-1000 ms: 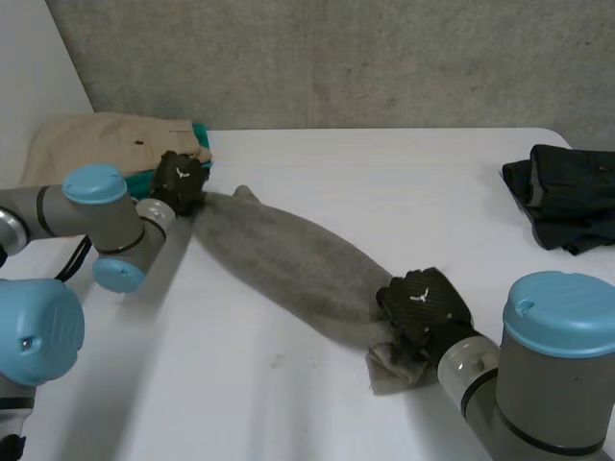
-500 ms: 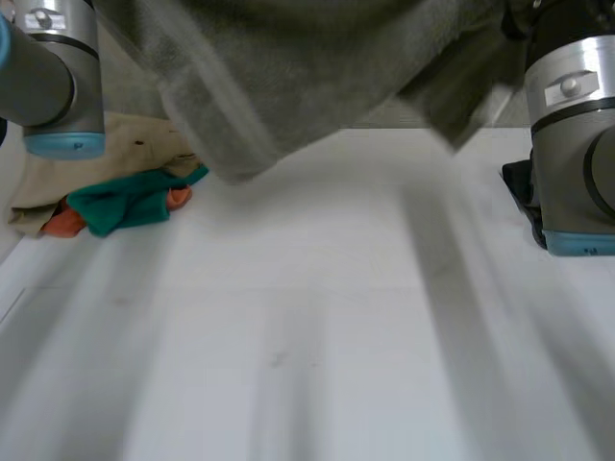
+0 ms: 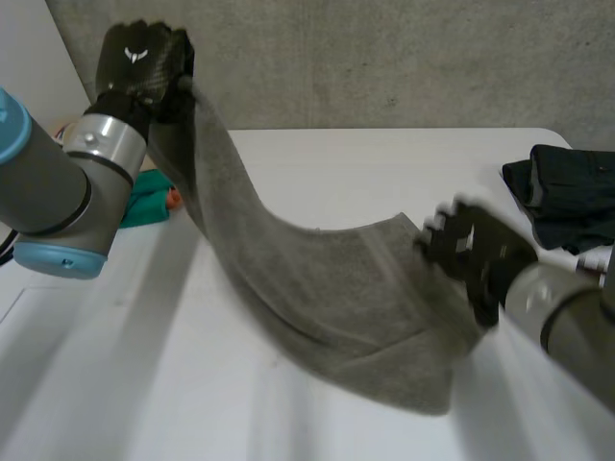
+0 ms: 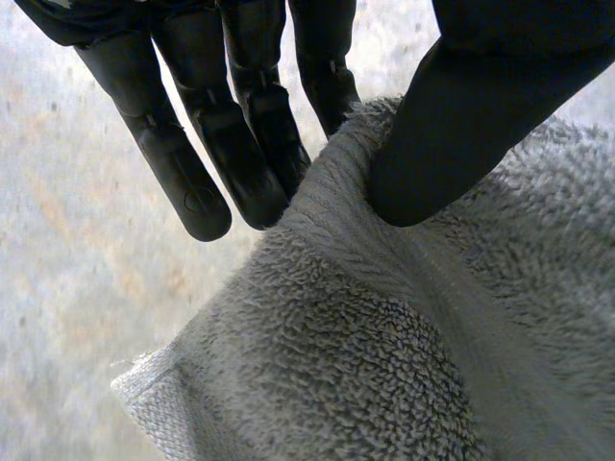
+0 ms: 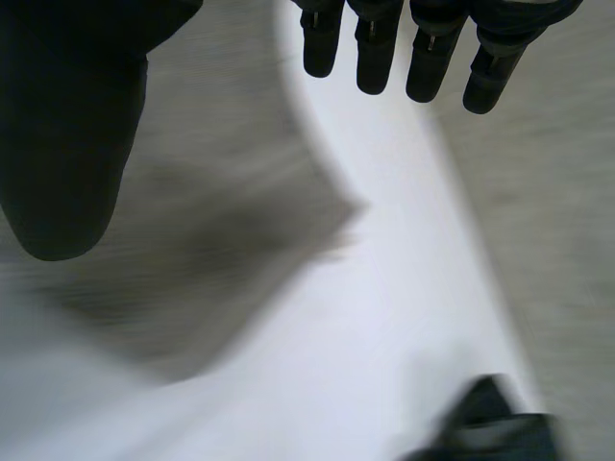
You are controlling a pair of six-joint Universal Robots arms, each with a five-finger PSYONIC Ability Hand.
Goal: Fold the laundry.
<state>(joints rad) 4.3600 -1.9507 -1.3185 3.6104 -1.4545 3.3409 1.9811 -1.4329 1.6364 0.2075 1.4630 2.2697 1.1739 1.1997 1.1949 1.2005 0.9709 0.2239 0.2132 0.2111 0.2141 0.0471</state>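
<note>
A grey towel hangs in a long sweep from my raised left hand down to the white table, where its lower end lies spread. In the left wrist view the thumb pinches the towel's edge near a corner against the fingers. My right hand hovers beside the towel's lower end, over the table. Its fingers are straight and spread apart from the thumb, with nothing between them. The towel lies below its palm.
A dark folded garment lies at the table's right edge, also under the right hand's view. A teal cloth with an orange piece sits at the left, behind my left arm. A grey wall runs behind the table.
Both arms swung the towel up off the table and down again. The right hand has let go of its end and opened; the left hand stays raised, still pinching its end.
</note>
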